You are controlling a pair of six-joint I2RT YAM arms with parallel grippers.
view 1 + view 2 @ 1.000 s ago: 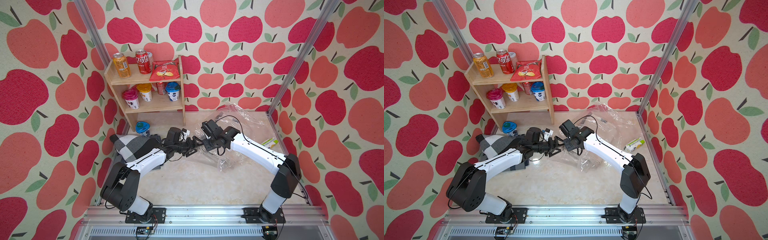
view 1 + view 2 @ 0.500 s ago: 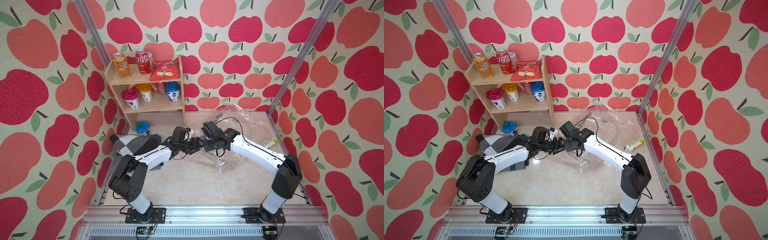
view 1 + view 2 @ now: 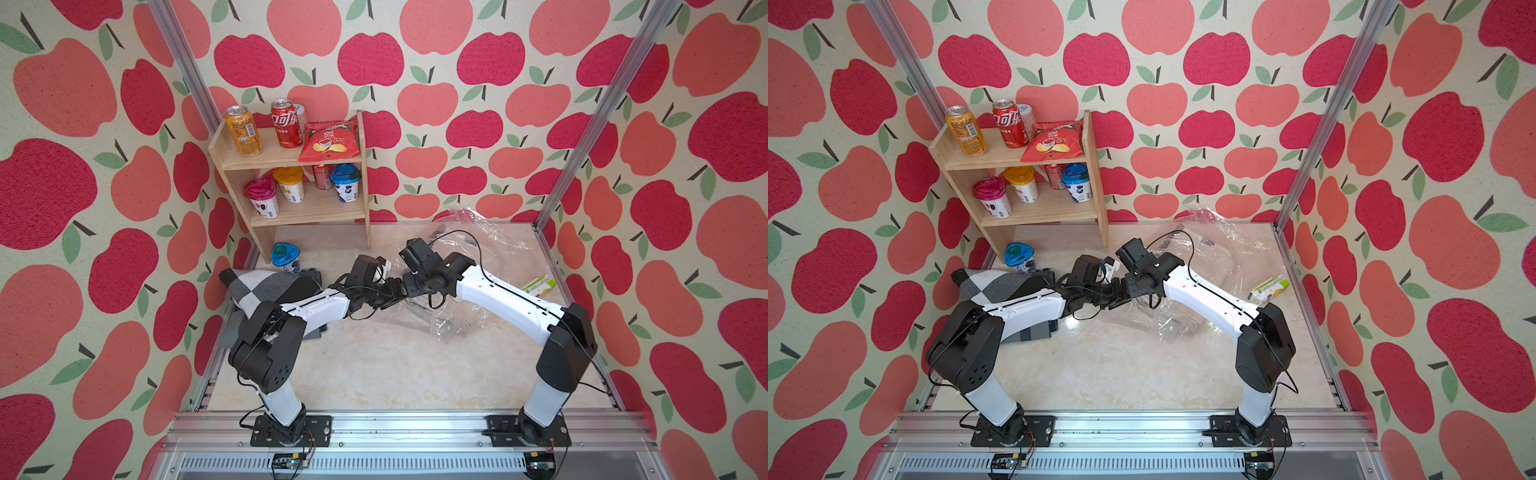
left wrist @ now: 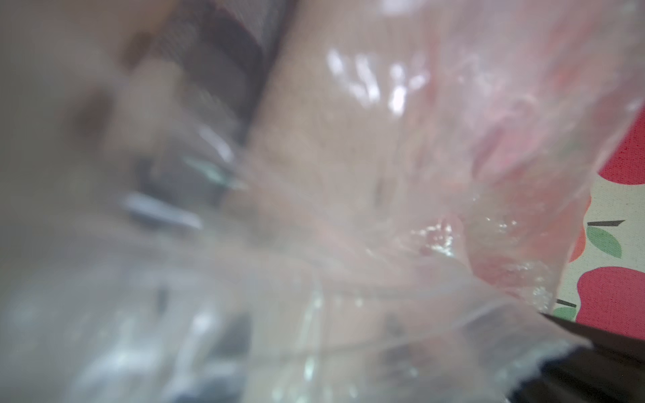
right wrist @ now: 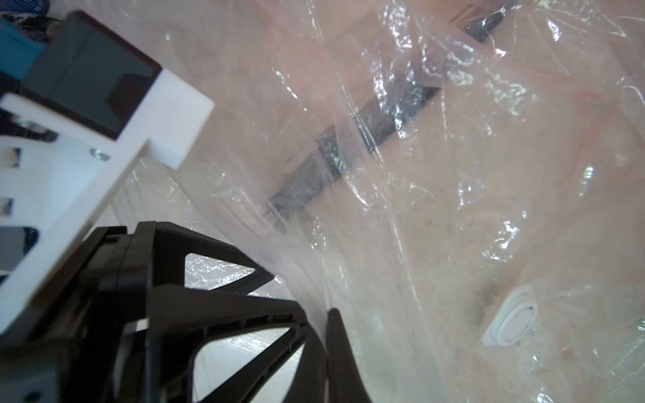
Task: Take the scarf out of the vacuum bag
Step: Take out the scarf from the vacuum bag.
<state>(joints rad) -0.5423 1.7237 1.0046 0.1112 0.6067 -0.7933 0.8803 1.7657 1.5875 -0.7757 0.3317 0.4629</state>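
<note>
Tabletop [image 3: 395,374], marble-look, carries everything. Wooden shelf [image 3: 362,174] sits in the back left corner. Its top tier holds an orange can [image 3: 243,131], red can [image 3: 286,124] and chips bag [image 3: 330,141]. Its lower tier holds a pink cup [image 3: 262,199], yellow cup [image 3: 289,185], small red can [image 3: 322,175] and blue cup [image 3: 345,185]. Vacuum bag [image 3: 490,253] lies crumpled on the right half of the table. Scarf [image 3: 266,286], grey/white check, lies outside the bag, just left of it at the table's left edge, partly under the left arm [image 3: 316,307]. Both grippers meet at the bag's left edge. Right gripper [image 3: 411,284] is closed, with bag film bunched between its fingertips in the right wrist view. Left gripper [image 3: 390,293] is right against it. Plastic smears the left wrist view, but its jaws are part open. Blue-lid cup [image 3: 285,255] stands on the table under the shelf, next to the scarf. Small green-yellow box [image 3: 539,286] lies beside the bag's right side. White valve cap [image 5: 513,315] sits on the bag film.
</note>
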